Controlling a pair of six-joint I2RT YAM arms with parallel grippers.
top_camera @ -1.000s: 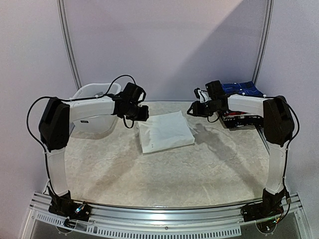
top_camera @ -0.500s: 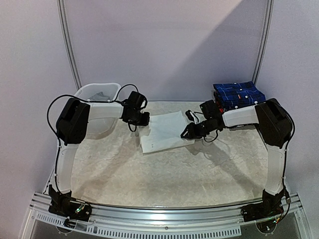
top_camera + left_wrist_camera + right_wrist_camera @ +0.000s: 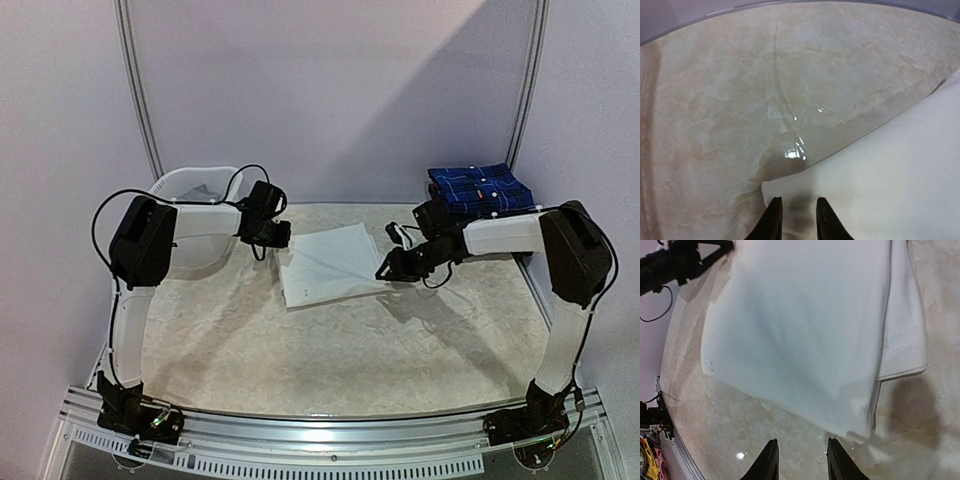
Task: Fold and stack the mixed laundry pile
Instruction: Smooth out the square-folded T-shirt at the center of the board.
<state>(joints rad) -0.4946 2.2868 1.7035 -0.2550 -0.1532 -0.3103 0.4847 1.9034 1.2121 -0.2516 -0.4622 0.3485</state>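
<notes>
A folded white shirt (image 3: 330, 265) lies flat in the middle of the marble table. My left gripper (image 3: 275, 238) is down at its far left corner. In the left wrist view its fingers (image 3: 774, 220) stand a narrow gap apart over that corner of the white shirt (image 3: 890, 175), so the left gripper (image 3: 799, 215) is open. My right gripper (image 3: 388, 270) is low at the shirt's right near corner. It is open (image 3: 801, 457) over bare table, just short of the white shirt (image 3: 800, 325). A folded dark blue plaid shirt (image 3: 480, 190) sits at the back right.
A white slotted basket (image 3: 190, 195) stands at the back left, behind the left arm. The table's metal front rail (image 3: 330, 425) runs between the two arm bases. The left arm's black wrist (image 3: 685, 260) shows at the shirt's far corner in the right wrist view.
Both arms have come down from beside the basket and the plaid shirt to opposite corners of the white shirt. Both grippers have narrowed. The plaid shirt is now uncovered.
</notes>
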